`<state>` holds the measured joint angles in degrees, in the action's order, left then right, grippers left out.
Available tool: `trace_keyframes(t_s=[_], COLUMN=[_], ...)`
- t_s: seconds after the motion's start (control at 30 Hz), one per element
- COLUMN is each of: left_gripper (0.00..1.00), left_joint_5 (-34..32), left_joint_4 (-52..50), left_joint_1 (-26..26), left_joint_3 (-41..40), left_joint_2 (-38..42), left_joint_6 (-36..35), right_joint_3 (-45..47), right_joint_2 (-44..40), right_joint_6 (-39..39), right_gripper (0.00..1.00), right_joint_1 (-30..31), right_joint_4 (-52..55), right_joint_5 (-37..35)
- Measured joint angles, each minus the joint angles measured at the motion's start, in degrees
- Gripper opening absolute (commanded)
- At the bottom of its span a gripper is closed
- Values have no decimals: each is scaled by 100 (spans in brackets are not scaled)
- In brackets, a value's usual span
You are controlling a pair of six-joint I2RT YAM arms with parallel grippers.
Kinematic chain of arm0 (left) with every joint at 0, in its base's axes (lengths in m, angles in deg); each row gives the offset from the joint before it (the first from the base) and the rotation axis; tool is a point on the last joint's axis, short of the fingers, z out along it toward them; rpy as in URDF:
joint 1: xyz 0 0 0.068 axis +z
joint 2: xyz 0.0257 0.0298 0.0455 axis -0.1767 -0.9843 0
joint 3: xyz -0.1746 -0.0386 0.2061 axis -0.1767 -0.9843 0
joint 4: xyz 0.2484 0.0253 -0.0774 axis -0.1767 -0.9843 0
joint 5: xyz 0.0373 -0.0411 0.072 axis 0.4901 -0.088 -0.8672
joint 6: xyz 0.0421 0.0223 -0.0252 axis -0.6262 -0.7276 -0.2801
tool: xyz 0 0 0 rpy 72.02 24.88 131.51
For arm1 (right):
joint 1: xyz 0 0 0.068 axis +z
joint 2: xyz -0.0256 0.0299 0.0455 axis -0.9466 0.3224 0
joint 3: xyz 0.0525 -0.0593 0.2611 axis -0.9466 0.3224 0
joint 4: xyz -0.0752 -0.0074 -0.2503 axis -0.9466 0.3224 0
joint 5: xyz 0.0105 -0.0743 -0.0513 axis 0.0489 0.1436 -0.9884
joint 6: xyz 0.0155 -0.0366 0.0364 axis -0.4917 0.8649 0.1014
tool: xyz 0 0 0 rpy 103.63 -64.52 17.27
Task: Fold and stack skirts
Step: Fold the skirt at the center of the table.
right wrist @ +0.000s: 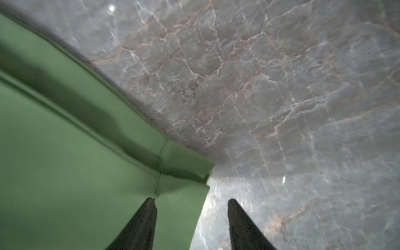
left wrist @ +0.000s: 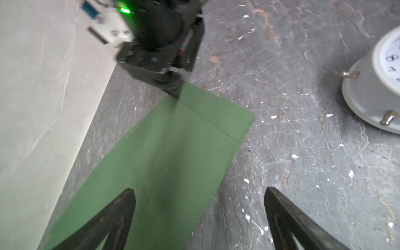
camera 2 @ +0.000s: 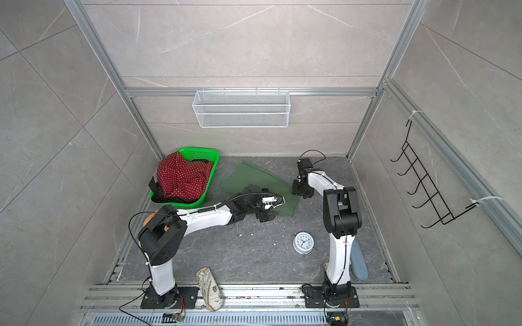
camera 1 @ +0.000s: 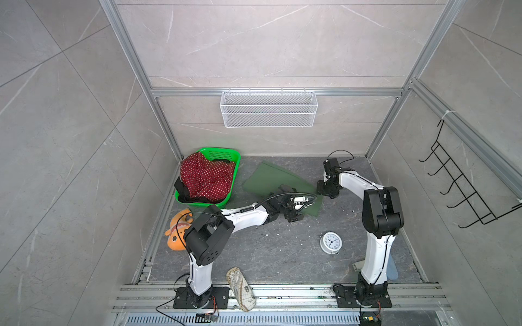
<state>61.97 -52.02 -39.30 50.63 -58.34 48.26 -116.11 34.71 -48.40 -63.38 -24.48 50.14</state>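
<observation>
The dark green skirt [camera 1: 268,179] lies spread flat on the grey table, also seen in the other top view [camera 2: 248,180]. My left gripper [left wrist: 199,189] hangs open over its near edge, one finger above the cloth and one above bare table; in a top view it is here [camera 1: 296,216]. My right gripper [right wrist: 191,199] is open at the skirt's right corner [right wrist: 184,171], with one fingertip on the cloth; a top view shows it here [camera 1: 324,193]. The red polka-dot skirt [camera 1: 206,180] is bunched in the green basket [camera 1: 236,158]. The black skirt [camera 1: 180,188] lies under the red one and hangs over the rim.
A grey alarm clock [camera 1: 331,242] lies on the table near the right arm. An orange plush toy [camera 1: 178,231] sits behind the left arm. A patterned slipper [camera 1: 240,288] rests at the front edge and a blue object [camera 1: 393,271] by the right base. A white wire basket [camera 1: 268,108] hangs on the back wall.
</observation>
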Motion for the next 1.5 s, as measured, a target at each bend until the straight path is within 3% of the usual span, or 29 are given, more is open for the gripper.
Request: trace_keyframes(t_s=[0.43,0.67,0.93,1.0,1.03,1.3,1.5], left_gripper=[89,75,45,31,29,22,21], left_joint_5=[-2,-28,-157,-184,-188,-203,-107], left_joint_4=[474,562,669,638,623,109,-52], left_joint_1=[-372,-442,-466,-466,-466,-466,-442], left_joint_3=[461,883,992,1045,1073,1609,1790], left_joint_2=[-1217,-1547,-1762,-1803,-1825,-2026,-2024], left_joint_6=[-1274,-1567,-1766,-1764,-1746,-1578,-1189], right_joint_3=[2037,2225,2487,2562,2594,2820,2979], right_joint_2=[-2605,-2940,-3067,-3067,-3067,-3067,-3067], right_joint_6=[-1071,-1204,-1241,-1241,-1241,-1300,-1464], right_gripper=[61,62,62,62,62,64,83], right_joint_1=[-409,-415,-415,-415,-415,-415,-470], right_joint_4=[-1123,-1180,-1182,-1180,-1182,-1182,-1204], right_joint_5=[898,1303,1578,1604,1609,1617,1467])
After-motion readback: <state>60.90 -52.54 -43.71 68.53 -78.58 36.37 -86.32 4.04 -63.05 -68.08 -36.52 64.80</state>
